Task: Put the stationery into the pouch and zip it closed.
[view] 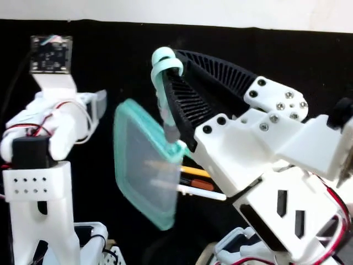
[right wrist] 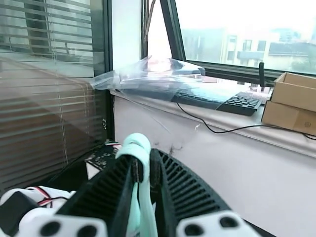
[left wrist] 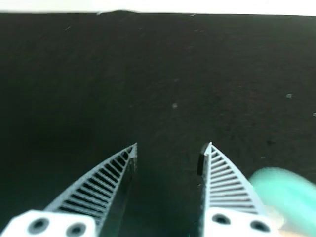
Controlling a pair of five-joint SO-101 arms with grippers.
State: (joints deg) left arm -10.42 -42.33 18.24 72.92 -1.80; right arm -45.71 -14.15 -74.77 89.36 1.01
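- Above the pouch (view: 144, 171), our right gripper (view: 167, 74) is clamped on its teal loop (view: 165, 59). The pouch therefore hangs in the air with its clear face turned toward the left arm (view: 49, 138).
- Against that loop (right wrist: 136, 148) in the right wrist view, the 2 ribbed fingers (right wrist: 106, 182) of the right gripper (right wrist: 143, 160) press from both sides with no gap. We read this as a firm carrying grip.
- Out of the pouch's edge nearest the right arm stick 3 pieces of stationery: a yellow pencil (view: 194, 171), an orange-and-black pen (view: 199, 184) and a white pen (view: 205, 192). Their other ends show through the clear wall, so we judge them only partly in and the mouth open on that side.
- Beside the pouch, our left gripper (left wrist: 170, 150) has its fingers spread with nothing between them, over the black table cover (left wrist: 148, 74). We take the teal blur (left wrist: 284, 190) next to 1 finger for the pouch's rim.
- Holding the pouch by its loop probably keeps it taut, so the free left gripper can push the 3 items home and then pull the zip. We cannot make out the zip pull.
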